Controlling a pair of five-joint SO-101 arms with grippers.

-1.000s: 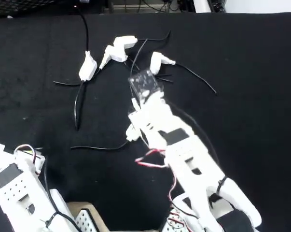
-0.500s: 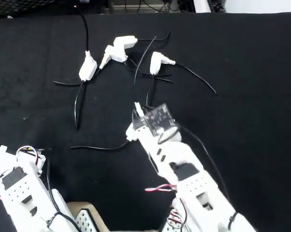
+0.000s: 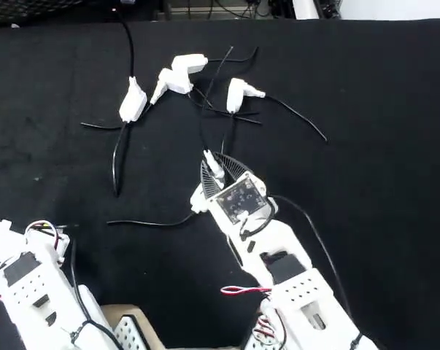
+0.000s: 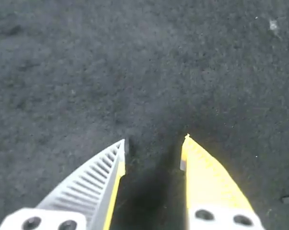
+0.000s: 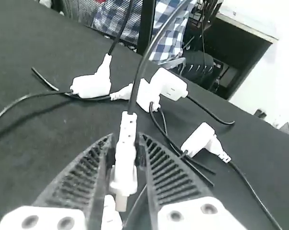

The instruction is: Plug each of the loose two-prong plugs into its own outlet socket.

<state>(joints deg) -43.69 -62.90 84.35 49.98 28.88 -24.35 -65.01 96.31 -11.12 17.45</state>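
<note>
My jaws clamp a white plug [image 5: 123, 165] on both sides, its black cord [image 5: 143, 67] running up and away. Past it on the black tabletop [image 5: 29, 52] lie a white connector [image 5: 91, 85], a socket block [image 5: 166, 88] and a second plug [image 5: 201, 139], toward the far edge.

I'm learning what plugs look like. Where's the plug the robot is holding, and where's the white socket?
held plug [image 5: 124, 154], right wrist view, the middle of its white body.
white socket [image 5: 168, 86], right wrist view, the face with two slots.
</note>
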